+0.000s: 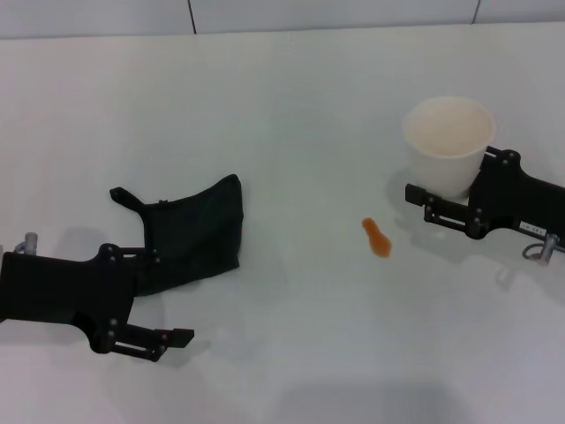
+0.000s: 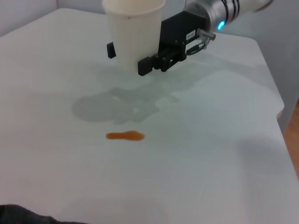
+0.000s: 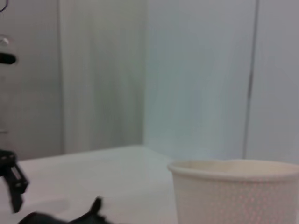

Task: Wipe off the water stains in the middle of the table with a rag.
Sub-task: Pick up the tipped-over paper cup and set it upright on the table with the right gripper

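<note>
Orange stain (image 1: 377, 238) sits mid desk (image 1: 300, 106), long axis running roughly near-far. Black rag (image 1: 196, 234) lies well to its left, w/ the left gripper (image 1: 159, 296) spread open right at the rag's near edge, so that arm is nearer. Right gripper (image 1: 428, 202) is clenched around a paper cup (image 1: 448, 141), just right of the stain.

Pale panelled walls (image 3: 201, 79) with dark vertical seams stand behind the white surface, under soft even light

Bright, even light; soft shadows on the table (image 1: 291, 106); right wrist view blurred.
</note>
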`<action>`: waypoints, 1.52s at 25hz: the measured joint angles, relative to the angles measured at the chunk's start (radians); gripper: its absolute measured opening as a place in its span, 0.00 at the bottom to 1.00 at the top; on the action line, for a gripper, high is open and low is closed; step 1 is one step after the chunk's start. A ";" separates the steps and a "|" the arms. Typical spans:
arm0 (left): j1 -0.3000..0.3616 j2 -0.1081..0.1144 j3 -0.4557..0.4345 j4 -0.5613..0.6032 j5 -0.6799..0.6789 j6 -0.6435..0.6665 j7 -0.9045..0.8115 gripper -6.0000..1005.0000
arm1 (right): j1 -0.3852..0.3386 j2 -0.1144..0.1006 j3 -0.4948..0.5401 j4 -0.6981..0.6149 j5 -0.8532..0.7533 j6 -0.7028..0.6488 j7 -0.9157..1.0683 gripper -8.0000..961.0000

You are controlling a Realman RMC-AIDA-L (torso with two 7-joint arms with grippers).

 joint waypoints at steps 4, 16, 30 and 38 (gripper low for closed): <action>-0.006 0.001 0.000 0.000 0.000 0.000 0.000 0.85 | 0.014 0.008 -0.005 0.160 0.131 -0.009 -0.189 0.74; -0.025 -0.002 0.023 0.000 -0.001 -0.005 0.008 0.85 | 0.039 0.013 0.002 0.355 0.207 0.059 -0.299 0.78; -0.028 -0.003 0.035 0.000 -0.006 -0.010 0.007 0.85 | 0.047 0.013 0.004 0.394 0.207 0.100 -0.311 0.83; -0.021 -0.003 0.035 0.000 -0.006 -0.004 0.009 0.84 | 0.040 0.013 0.000 0.392 0.204 0.102 -0.312 0.86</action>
